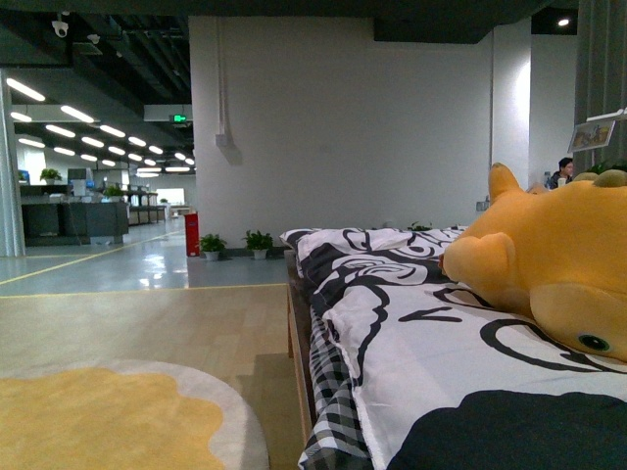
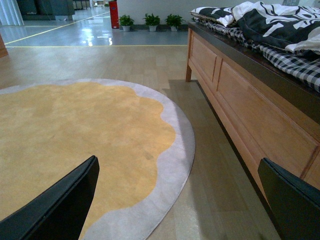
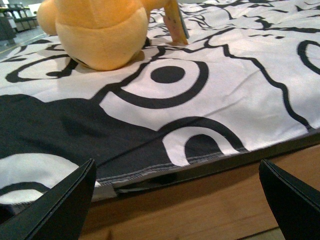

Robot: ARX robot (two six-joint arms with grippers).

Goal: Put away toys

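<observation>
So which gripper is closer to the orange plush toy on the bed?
Right. The right gripper faces the plush toy across the bedspread; the left gripper is over the floor by the rug.

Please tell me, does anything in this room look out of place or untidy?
The orange plush toy lies slumped on the bed cover, not put away. The cover looks rumpled at its far end.

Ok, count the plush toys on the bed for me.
1. The orange-yellow plush animal lies on the black-and-white bedspread, toward the robot's right. Others may sit beyond the front view's right edge.
</observation>
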